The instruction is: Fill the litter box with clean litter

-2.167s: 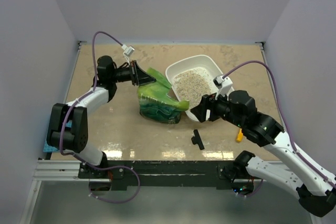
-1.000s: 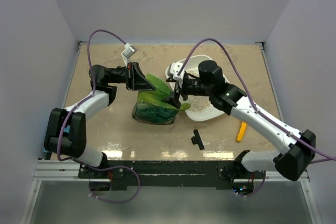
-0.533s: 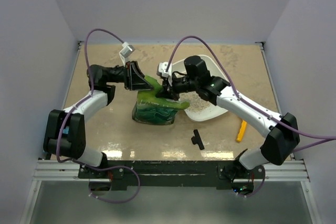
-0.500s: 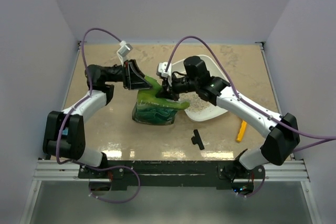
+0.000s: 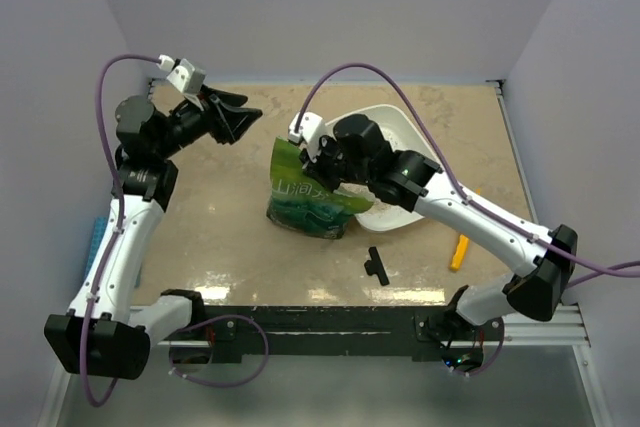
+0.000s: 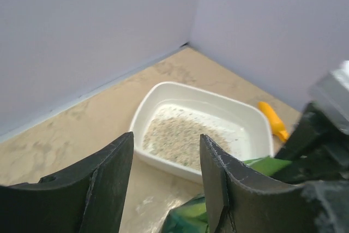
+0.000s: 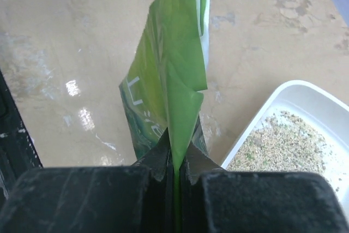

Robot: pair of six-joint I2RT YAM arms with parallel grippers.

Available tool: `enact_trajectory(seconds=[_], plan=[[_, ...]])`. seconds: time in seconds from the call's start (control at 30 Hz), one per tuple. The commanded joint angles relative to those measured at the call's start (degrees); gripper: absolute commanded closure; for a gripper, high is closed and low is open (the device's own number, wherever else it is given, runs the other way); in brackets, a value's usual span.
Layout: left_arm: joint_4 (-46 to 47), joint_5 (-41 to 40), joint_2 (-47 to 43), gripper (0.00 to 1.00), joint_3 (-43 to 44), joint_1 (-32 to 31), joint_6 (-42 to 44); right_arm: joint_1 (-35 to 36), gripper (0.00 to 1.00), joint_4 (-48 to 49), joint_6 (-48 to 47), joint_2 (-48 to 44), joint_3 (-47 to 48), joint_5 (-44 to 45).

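The right gripper [image 7: 175, 159] is clenched on the top fold of the green bag [image 7: 169, 80], pinching the flattened edge so that the bag hangs clear of the table [image 5: 210, 237]; that hold looks suited to steadying it or tipping it again. The left gripper [image 6: 165, 162] stands released, nothing between its fingers, raised above and to the left of the bag, probably to leave the right arm room. Just beside the bag, on its right, sits the litter box [image 6: 202, 92], holding a thin patch of clean litter [image 6: 177, 137] across its floor, so by my reading the filling is only partly done.
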Motion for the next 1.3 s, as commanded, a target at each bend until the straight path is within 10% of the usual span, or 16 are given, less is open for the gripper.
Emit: enact_trajectory(seconds=[0.0,0.2,0.63,0.77,1.0,1.13,1.27], plan=[[-16.67,-20.1,-3.88,0.44,0.08,0.01,10.06,4.53,1.0,10.76,3.91,-1.83,13.3,15.1],[-21.87,-24.61,-6.35,0.45,0.62,0.01,10.43,9.63,1.0,6.89,5.84,2.21,22.8,22.13],[-21.7,-26.81,-10.84,0.47,-9.06,-0.26,9.19,9.73,1.0,19.55,14.54,0.11,-3.04,18.99],[-22.49,-26.81,-10.31,0.47,-8.27,-0.43,9.37,9.81,0.55,14.9,14.19,-0.32,1.27,18.8],[-22.66,-27.16,-10.22,0.47,-8.26,-0.61,9.72,9.73,0.31,8.22,14.54,-8.48,4.09,23.27],[-23.19,-27.77,-10.31,0.47,-8.09,-0.78,10.07,9.81,0.43,-0.82,16.38,-12.54,4.44,24.08],[-23.63,-28.04,-10.31,0.47,-7.83,-0.87,9.89,9.81,1.0,-4.45,18.41,-16.32,0.49,23.11]])
